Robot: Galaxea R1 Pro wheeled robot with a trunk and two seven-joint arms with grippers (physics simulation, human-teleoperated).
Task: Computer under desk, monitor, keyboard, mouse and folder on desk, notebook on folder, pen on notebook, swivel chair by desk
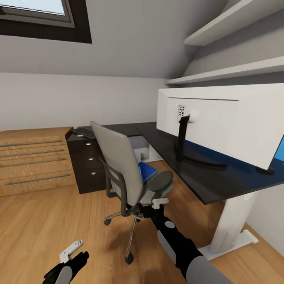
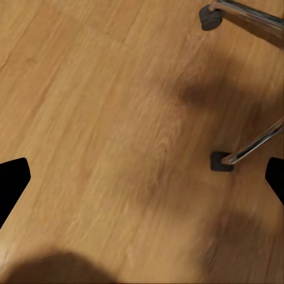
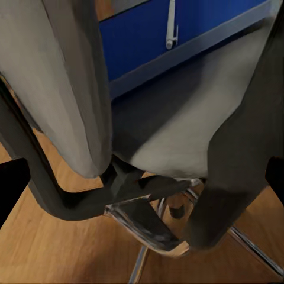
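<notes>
Reaching toward the grey upholstered swivel chair with black frame and chrome star base (image 1: 126,173), the right gripper (image 1: 159,203) sits just beside the near armrest; from these views I cannot tell whether its fingers are parted or closed. The left gripper (image 1: 71,250) hangs low over the light wood floor (image 2: 89,118), apparently released and holding nothing.

Status, as a judgement:
- Monitor: the wide flat monitor with white back and black arched stand (image 1: 221,122) stands on the glossy black L-shaped desk with white legs (image 1: 197,185). Done.
- Keyboard: a slim dark keyboard (image 1: 83,132) lies on the dark drawer unit (image 1: 85,165) at the desk's far end, well apart from the monitor. Left to do.
- Folder: the thin bright blue folder (image 3: 142,35) lies on the chair seat, with a thin silver-white pen (image 3: 171,26) resting on it. Both left to move.
- Chair: near the desk; final positioning remains.
- The drawer unit and the light wood dresser (image 1: 33,157) are closed; contents cannot be told.
</notes>
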